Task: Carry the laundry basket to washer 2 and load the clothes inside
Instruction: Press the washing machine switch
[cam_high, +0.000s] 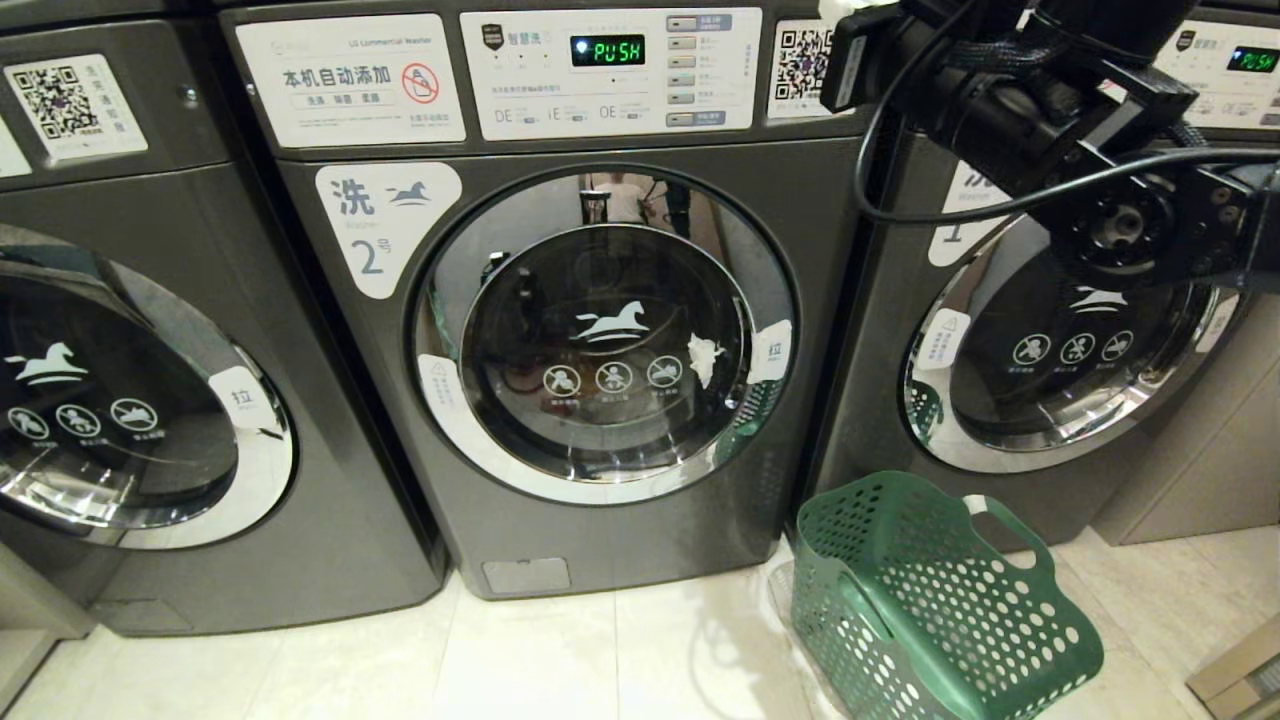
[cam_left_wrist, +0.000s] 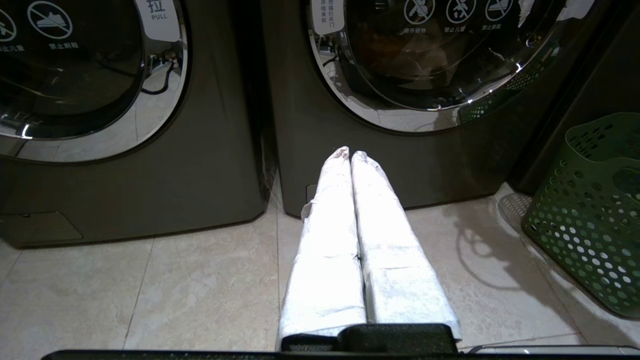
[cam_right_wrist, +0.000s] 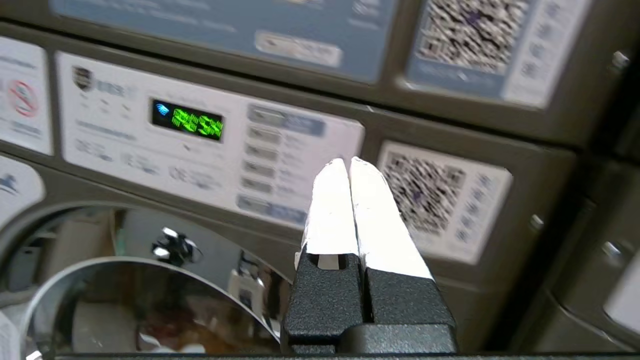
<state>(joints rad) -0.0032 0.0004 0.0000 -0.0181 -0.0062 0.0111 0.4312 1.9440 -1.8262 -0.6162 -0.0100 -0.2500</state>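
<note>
Two tools showed, each with its white-wrapped fingers pressed together and pinching nothing. The right tool (cam_right_wrist: 349, 162) was raised before the control panel (cam_right_wrist: 210, 145) of washer 2 (cam_high: 600, 340), near the QR sticker (cam_right_wrist: 440, 197), the right arm (cam_high: 1050, 110) crossing the upper right of the head view. The left tool (cam_left_wrist: 350, 154) hung low over the tiled floor (cam_left_wrist: 150, 290), aimed at that washer's base. Its round door (cam_high: 605, 335) was closed. The laundry basket (cam_high: 930, 600) sat tilted on the floor just right of the washer.
</note>
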